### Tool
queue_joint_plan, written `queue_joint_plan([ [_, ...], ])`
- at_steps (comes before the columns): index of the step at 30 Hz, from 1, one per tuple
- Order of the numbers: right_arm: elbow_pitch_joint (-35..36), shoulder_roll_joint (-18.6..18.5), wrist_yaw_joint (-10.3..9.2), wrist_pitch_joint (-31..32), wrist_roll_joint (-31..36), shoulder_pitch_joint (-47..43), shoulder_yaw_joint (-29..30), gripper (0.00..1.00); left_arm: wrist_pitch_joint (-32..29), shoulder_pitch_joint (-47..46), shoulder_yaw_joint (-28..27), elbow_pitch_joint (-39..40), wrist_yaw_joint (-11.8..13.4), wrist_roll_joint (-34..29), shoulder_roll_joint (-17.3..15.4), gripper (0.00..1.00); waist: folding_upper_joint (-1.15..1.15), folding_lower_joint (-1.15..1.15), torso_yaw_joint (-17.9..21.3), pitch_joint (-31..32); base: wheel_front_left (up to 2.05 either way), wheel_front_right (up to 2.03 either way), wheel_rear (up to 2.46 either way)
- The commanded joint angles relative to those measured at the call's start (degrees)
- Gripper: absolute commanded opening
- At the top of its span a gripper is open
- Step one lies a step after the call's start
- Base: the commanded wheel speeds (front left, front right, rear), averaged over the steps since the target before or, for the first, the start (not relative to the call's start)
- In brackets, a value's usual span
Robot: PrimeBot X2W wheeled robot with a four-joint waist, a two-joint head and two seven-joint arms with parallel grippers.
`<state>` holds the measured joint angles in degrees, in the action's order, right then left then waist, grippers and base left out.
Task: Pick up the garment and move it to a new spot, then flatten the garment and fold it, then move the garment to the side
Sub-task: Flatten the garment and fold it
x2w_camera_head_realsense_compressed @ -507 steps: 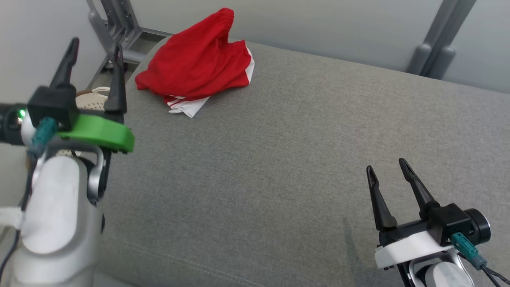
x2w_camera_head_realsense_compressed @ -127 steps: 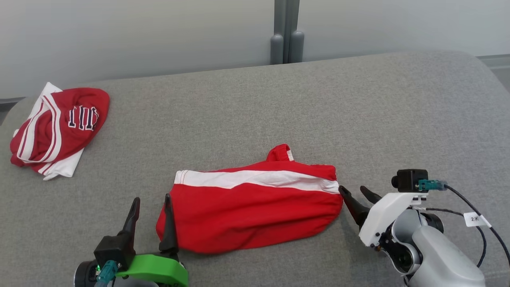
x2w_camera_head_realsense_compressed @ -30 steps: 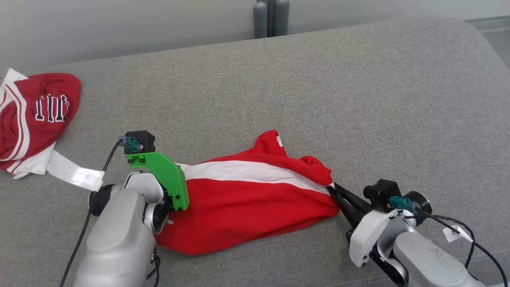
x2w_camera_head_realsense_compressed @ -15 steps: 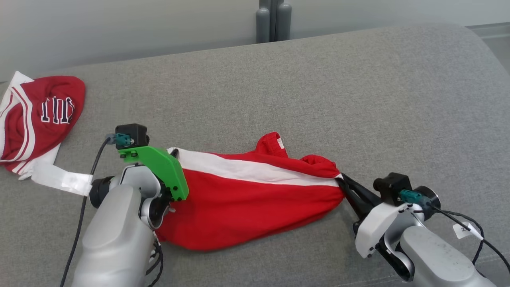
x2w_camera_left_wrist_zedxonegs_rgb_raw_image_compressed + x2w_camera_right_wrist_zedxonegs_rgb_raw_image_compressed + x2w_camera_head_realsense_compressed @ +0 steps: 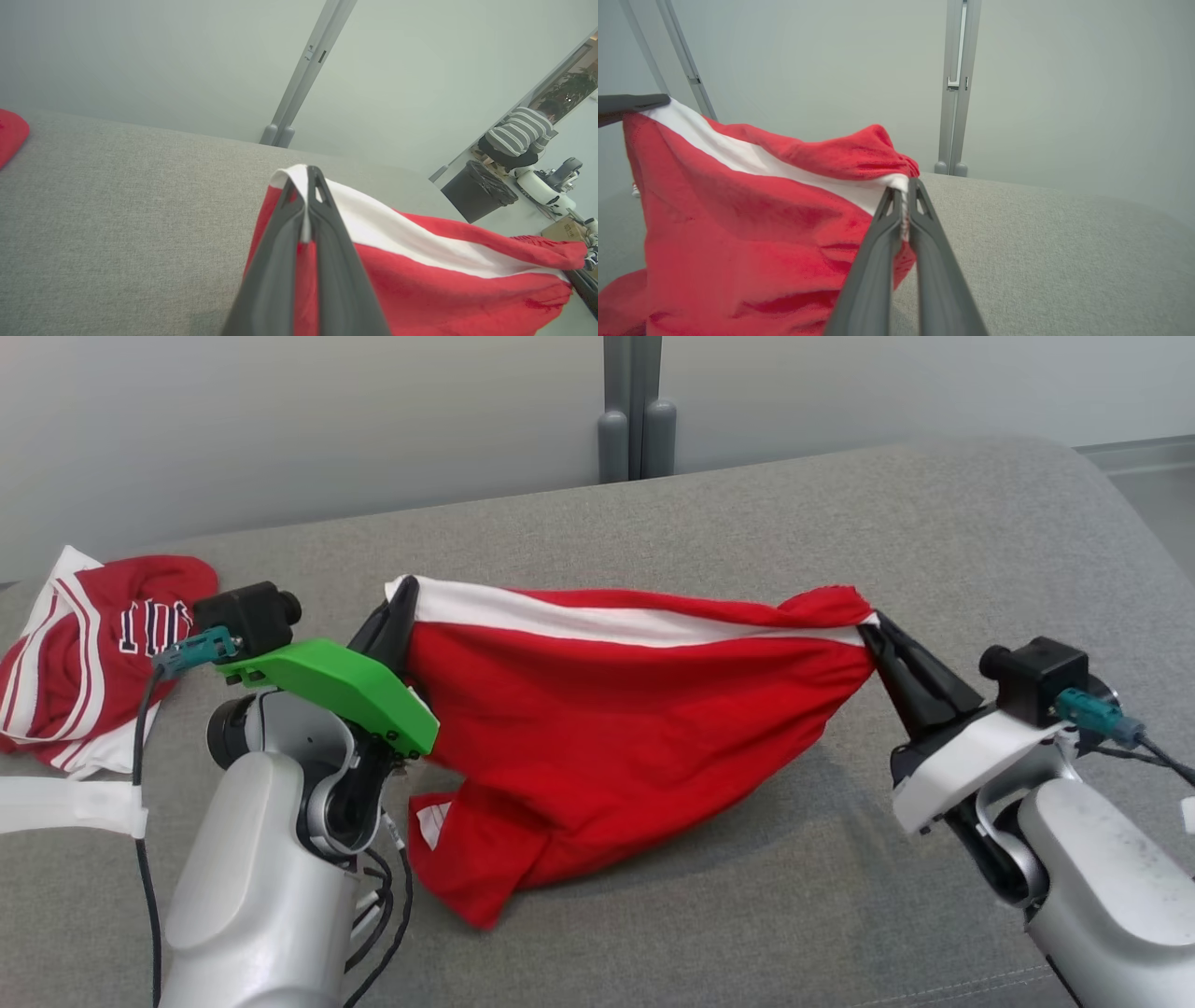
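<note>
Left gripper (image 5: 404,590): clenched flat on one top corner of the red fabric garment with a white band (image 5: 607,709). The left wrist view shows the white band pinched between the two dark fingers right at their tips (image 5: 308,173).

Right gripper (image 5: 864,631): clenched on the opposite top corner. The right wrist view shows white cloth caught between the fingertips (image 5: 906,185), with a bunched red fold just above them.

The garment (image 5: 738,210) is raised and hangs between the two grippers. Its white-banded upper edge is drawn nearly straight from one to the other. The red body sags below that line, and the lowest folds reach down beneath the left gripper to the grey fabric-covered tabletop (image 5: 840,523).

Out past the left gripper, on the side away from the right one, a crumpled red-and-white jersey with dark numerals (image 5: 84,644) lies on the tabletop, well apart from the held garment.

Beyond both grippers, at the far edge of the tabletop, a grey upright post (image 5: 635,420) stands against the pale wall (image 5: 280,420).
</note>
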<state>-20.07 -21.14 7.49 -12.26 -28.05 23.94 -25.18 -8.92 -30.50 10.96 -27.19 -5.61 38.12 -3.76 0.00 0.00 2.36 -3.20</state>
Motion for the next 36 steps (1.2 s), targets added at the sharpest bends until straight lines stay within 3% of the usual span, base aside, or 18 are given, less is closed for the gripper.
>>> queue_joint_plan([
  [1, 1.72, -0.85, -0.01, 0.61, -0.07, -0.05, 1.00, 0.00, 0.51, 0.89, -0.38, 1.97, -0.21, 0.51, 0.10, 0.00, 0.00, 0.00, 0.20, 1.02, 0.00, 0.00, 0.00],
  [7, 12.84, -1.89, 0.00, 5.87, 1.93, -0.87, 6.68, 0.00, 1.36, 1.91, -0.42, 14.06, 0.69, 1.87, 0.23, 0.00, 0.00, 0.00, 0.69, 2.54, 0.00, 0.00, 0.00],
  [12, 23.27, 0.86, 0.00, 13.06, 3.33, 0.08, 13.56, 0.00, -0.16, -0.62, 0.07, 22.77, 1.91, 3.75, 0.45, 0.00, 0.00, 0.00, 1.38, 2.77, 0.00, 0.00, 0.00],
  [17, 26.29, 3.98, 0.00, 18.65, 5.06, 3.26, 16.72, 0.00, -3.06, -5.08, 0.05, 22.56, 3.23, 3.95, -0.09, 0.00, 0.00, 0.00, 2.07, 1.28, 0.00, 0.00, 0.00],
  [21, 20.64, 5.42, 0.00, 20.46, 5.18, 9.35, 14.44, 0.00, -4.44, -11.13, -0.43, 16.74, 3.89, 2.75, -1.32, 0.00, 0.00, 0.00, 3.10, -1.02, 0.00, 0.00, 0.00],
  [25, 10.02, 7.99, 0.00, 17.03, 6.94, 19.27, 11.70, 0.00, -2.32, -19.21, -0.69, 8.53, 4.00, -0.33, -3.21, 0.00, 0.00, 0.00, 4.31, -3.51, 0.00, 0.00, 0.00],
  [26, 10.02, 7.99, 0.00, 17.03, 6.94, 19.27, 11.70, 0.00, -2.32, -19.21, -0.69, 8.53, 4.00, -0.33, -3.21, 0.00, 0.00, 0.00, 4.31, -3.51, 0.00, 0.00, 0.00],
  [30, -2.27, 11.64, 0.00, 8.93, 11.45, 30.16, 11.52, 0.00, 3.80, -29.32, -1.28, 0.80, 3.57, -3.44, -4.25, 0.00, 0.00, 0.00, 4.98, -4.99, 0.00, 0.00, 0.00],
  [36, -16.88, 15.81, 0.00, -1.77, 18.94, 40.61, 16.25, 0.00, 13.40, -39.70, 1.04, -8.20, 1.58, -8.24, -4.47, 0.00, 0.00, 0.00, 4.33, -7.38, 0.00, 0.00, 0.00],
])
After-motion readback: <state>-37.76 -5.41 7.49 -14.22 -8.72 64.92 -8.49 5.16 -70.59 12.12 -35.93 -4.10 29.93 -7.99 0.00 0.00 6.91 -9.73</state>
